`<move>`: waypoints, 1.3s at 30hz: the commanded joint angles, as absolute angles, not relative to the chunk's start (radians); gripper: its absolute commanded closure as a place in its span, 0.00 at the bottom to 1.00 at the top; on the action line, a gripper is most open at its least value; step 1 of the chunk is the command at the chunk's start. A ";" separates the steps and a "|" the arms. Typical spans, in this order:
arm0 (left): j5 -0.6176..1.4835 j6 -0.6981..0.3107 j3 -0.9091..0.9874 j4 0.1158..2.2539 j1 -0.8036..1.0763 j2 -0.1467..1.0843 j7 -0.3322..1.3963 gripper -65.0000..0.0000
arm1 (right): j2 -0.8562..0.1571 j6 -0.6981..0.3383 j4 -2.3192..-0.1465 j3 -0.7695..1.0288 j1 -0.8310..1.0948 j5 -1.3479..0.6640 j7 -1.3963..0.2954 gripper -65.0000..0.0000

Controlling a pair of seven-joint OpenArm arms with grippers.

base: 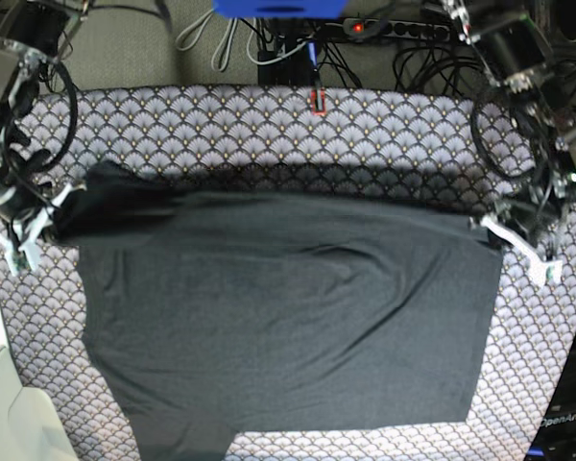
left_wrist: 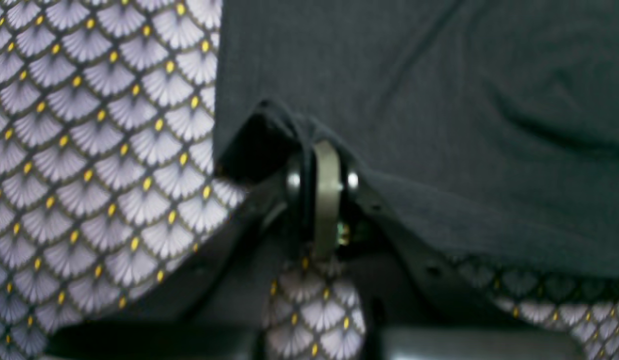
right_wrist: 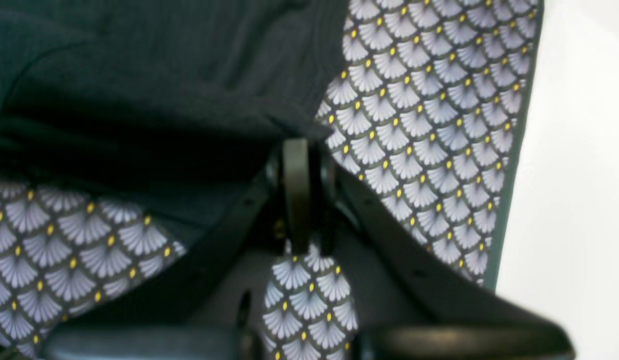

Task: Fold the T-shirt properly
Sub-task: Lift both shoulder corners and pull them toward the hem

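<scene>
From above and across, the base view takes in the widest stretch, both pairs of jaws included. Each wrist view peers down close over its own jaws; the base view shares with each the patterned cloth (base: pixel 384 125) around those jaws.

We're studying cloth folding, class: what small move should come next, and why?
Probably draw both claws, left and right, together over the shirt: each grips an end of its lifted edge, and the rest lies spread beyond.
</scene>
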State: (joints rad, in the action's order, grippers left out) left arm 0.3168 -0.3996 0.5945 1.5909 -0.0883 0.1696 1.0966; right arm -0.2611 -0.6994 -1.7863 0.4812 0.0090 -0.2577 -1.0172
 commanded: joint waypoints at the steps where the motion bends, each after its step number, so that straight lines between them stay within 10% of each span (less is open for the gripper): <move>1: 0.329 -0.403 0.596 1.593 -0.124 0.183 1.073 0.99 | -0.282 -0.698 -1.796 0.483 -0.018 -0.268 -0.995 1.00; 39: 0.194 -0.403 0.596 1.339 -0.493 0.205 1.070 0.99 | -0.309 -0.698 -1.403 0.321 -0.351 -0.268 -0.940 1.00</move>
State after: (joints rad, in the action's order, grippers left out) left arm 0.1837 -0.4007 0.5949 1.3266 -0.4591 0.1913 1.0927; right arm -0.2981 -0.6991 -1.3849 0.3210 -0.3244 -0.2504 -0.9585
